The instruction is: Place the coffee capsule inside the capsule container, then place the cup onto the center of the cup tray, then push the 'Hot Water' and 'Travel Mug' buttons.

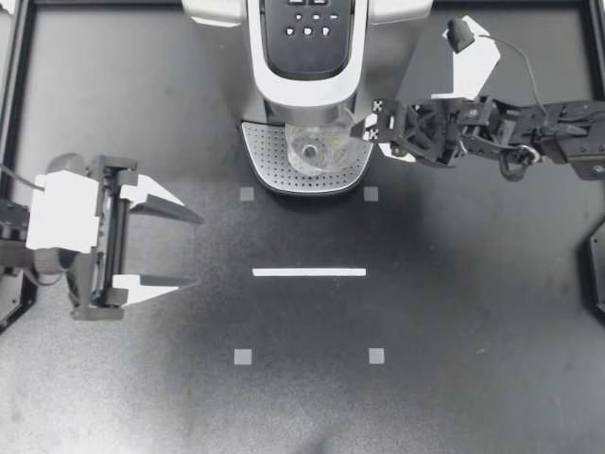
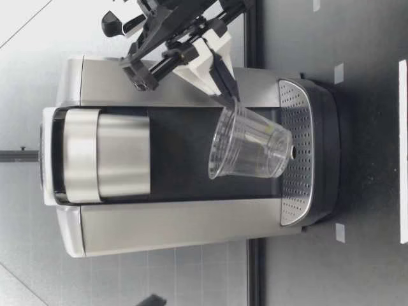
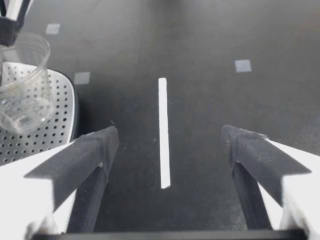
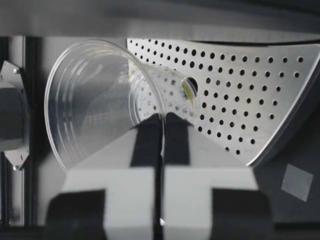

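The clear plastic cup (image 1: pixel 317 151) tilts over the perforated metal cup tray (image 1: pixel 269 163) of the grey coffee machine (image 1: pixel 307 38); 1 white tape strip (image 1: pixel 309 272) lies on the bench (image 1: pixel 473 331) before it.

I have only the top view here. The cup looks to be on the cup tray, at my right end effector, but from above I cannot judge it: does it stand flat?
Observer: No. In the low view the cup is tilted toward the right end effector. The side of its base away from that end effector is lifted off the cup tray.
Operator: Is the end effector holding it, or only touching the rim?
Observer: Holding. In the right wrist view its fingers are shut on the cup's wall at the rim, one inside and one outside.
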`<state>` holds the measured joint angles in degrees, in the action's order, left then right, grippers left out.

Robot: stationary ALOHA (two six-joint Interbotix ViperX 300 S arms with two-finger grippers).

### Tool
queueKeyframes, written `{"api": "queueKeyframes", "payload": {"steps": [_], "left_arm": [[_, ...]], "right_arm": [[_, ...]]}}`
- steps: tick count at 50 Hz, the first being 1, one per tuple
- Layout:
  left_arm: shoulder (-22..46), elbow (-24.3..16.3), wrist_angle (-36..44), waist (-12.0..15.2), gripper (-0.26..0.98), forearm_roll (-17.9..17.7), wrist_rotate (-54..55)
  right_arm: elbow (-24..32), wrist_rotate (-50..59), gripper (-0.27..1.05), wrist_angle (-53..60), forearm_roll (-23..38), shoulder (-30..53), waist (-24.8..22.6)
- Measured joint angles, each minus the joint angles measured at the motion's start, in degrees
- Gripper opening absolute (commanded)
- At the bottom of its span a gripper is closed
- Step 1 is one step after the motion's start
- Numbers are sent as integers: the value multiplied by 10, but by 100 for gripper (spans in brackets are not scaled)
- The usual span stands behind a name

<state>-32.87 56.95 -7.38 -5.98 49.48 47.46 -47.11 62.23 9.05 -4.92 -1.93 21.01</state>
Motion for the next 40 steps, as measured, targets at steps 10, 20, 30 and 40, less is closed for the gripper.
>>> {"api": "queueKeyframes", "payload": {"steps": [10,20,30,40], "left_arm": [[-18,8,11,0,76,-7,0],[-19,9,13,0,76,-8,0],[-18,9,13,0,76,-8,0],[-19,10,13,0,76,-8,0]], "right_arm": [[4,-1,5,1,1,3,4],[6,-2,21,9,0,9,4],[10,-2,43,11,2,11,4],[14,-1,49,11,10,11,4]]}}
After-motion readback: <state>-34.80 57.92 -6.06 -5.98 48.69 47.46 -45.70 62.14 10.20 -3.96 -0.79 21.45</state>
